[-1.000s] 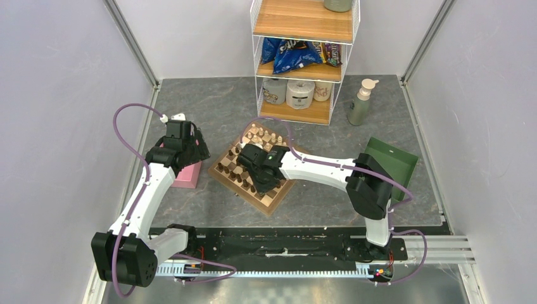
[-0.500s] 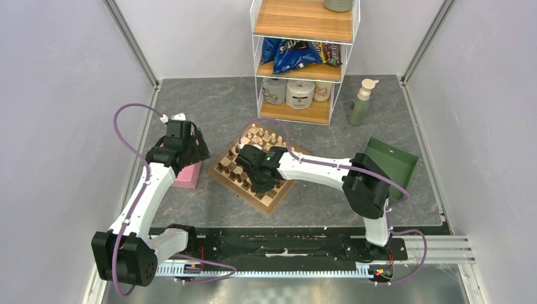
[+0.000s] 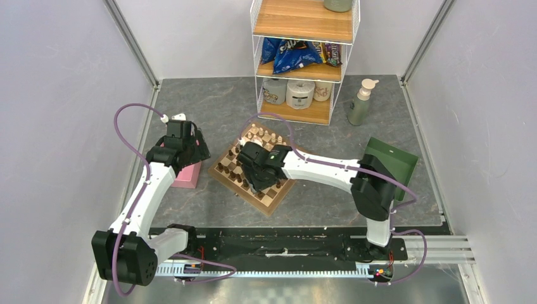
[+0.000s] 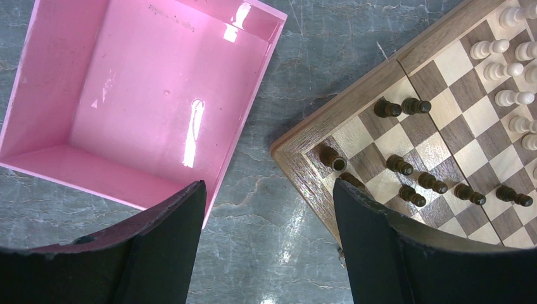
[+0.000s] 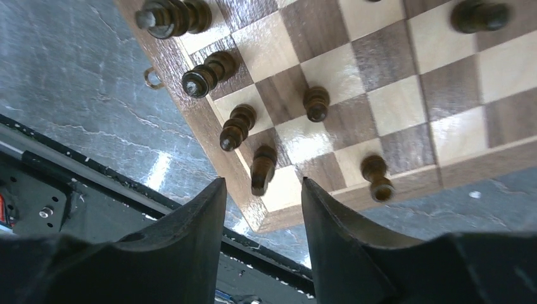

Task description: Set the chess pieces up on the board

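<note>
Chess pieces (image 4: 399, 164): all that can be seen are on the board (image 4: 443, 126), the dark ones and the pale ones in separate groups.
Board position: it lies on the grey table (image 3: 209, 107), turned cornerwise to the arms; in the top view the right arm covers its middle.
Left gripper (image 4: 267, 187): the jaws are wide apart with nothing between them, and it hangs over the table beside the board.
Under the left jaws: table shows in the gap, with the board's edge along one side; one corner of the board is just ahead of one finger.
Pink box (image 4: 145, 95): just ahead of the other finger, near the board and not touching it.
Corner piece (image 4: 332, 157): a dark one on the corner square nearest to the left jaws; more dark ones are spread over the squares behind it.
Pale pieces (image 4: 500, 69): on the part of the board far from the left jaws, close together.
Right gripper (image 5: 263, 183): the jaws are apart and hold nothing; it is over the edge of the board.
Dark piece (image 5: 261, 170): in line with the gap, just ahead of the fingertips (image 5: 212, 196), with free space on each side, so it touches neither.
Neighbours (image 5: 235, 125): several dark ones farther ahead of the right jaws, and one (image 5: 377, 177) off to the side, at the border of the board.
Green tray (image 3: 396, 158): well apart from both pairs of jaws, beside the elbow of the right arm.
</note>
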`<state>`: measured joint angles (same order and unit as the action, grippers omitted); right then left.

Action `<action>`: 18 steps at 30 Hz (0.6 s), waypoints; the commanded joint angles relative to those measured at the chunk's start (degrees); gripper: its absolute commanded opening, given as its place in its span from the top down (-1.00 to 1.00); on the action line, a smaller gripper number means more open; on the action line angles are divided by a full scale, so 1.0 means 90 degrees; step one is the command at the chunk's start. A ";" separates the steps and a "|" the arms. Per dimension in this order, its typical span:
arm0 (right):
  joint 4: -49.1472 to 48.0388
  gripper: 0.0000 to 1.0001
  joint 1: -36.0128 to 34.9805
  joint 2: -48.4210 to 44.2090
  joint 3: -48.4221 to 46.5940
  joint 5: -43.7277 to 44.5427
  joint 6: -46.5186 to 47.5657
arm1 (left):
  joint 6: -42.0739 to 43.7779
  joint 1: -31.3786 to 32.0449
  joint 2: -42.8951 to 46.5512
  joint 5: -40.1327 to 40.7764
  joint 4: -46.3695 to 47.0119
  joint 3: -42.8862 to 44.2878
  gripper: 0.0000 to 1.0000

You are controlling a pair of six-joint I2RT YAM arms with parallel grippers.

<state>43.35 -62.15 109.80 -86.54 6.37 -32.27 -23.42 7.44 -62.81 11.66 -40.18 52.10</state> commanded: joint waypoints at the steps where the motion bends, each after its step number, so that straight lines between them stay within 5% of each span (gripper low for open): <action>1: -0.0184 -0.13 -0.0023 -0.0981 0.0142 0.0740 0.0038 | 0.0058 -0.0040 -0.0005 -0.0037 0.0161 -0.0036 -0.60; 18: -0.0198 -0.06 0.0860 -0.0928 0.0984 0.0167 -0.0466 | 0.0060 -0.0044 0.0020 -0.0065 0.0158 -0.0043 -0.60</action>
<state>42.11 -54.35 100.40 -77.65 9.96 -35.53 -23.42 7.44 -62.89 11.46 -40.18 52.10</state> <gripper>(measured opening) 0.540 0.804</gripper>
